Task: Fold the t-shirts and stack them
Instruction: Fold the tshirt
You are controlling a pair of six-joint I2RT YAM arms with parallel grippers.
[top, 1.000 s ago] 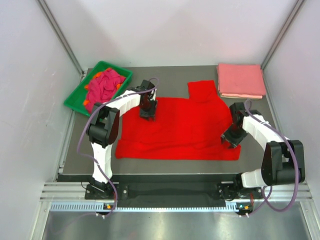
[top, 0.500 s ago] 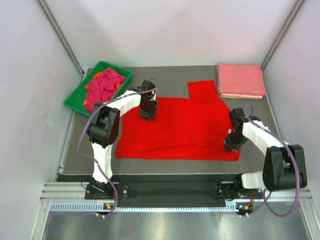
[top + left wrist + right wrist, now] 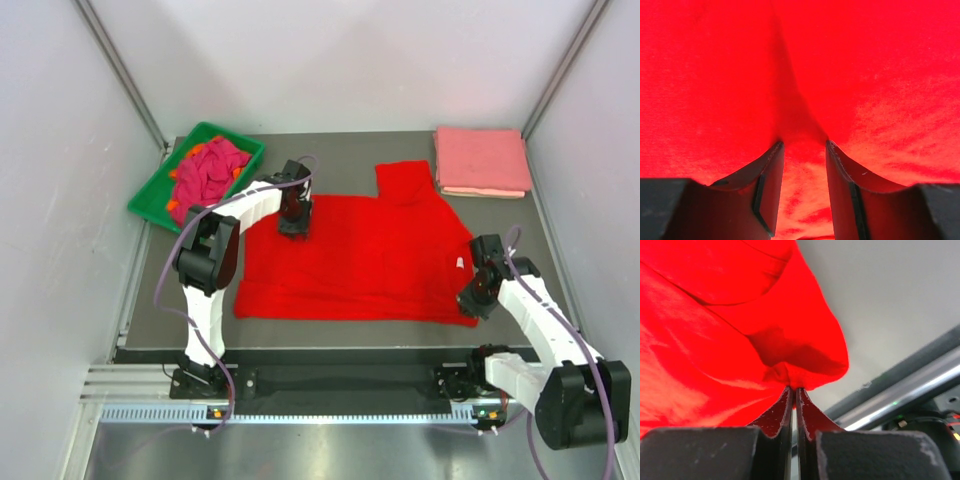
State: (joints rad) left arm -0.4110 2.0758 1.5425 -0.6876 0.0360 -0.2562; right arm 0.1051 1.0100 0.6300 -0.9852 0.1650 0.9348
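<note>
Where the bench (image 3: 500,215) meets its near edge on the right, the right pincer (image 3: 477,298) is clamped tight on the near right corner of a red t-shirt (image 3: 370,260). Its wrist view shows the two jaws pressed together, a small nub of red cloth caught at their tips and the corner lifted off the grey surface. A small white label (image 3: 460,263) shows just beside that grip.

The red t-shirt lies spread across the middle of the bench, mostly flat, with one sleeve pointing to the far side. On its far left part the left pincer (image 3: 293,225) points down with its jaws partly open. The tips rest on the fabric and a low ridge of cloth sits between them, not squeezed.

Farther back, folded pink shirts (image 3: 482,160) are stacked at the far right corner. A green tray (image 3: 150,205) at the far left holds crumpled shirts (image 3: 210,168) in magenta and orange.

The right grip seems to hold only a thin bite of cloth, so a quick pull could slip it free. With the left pincer not closed, a pull may drag and bunch the whole shirt rather than fold it.
</note>
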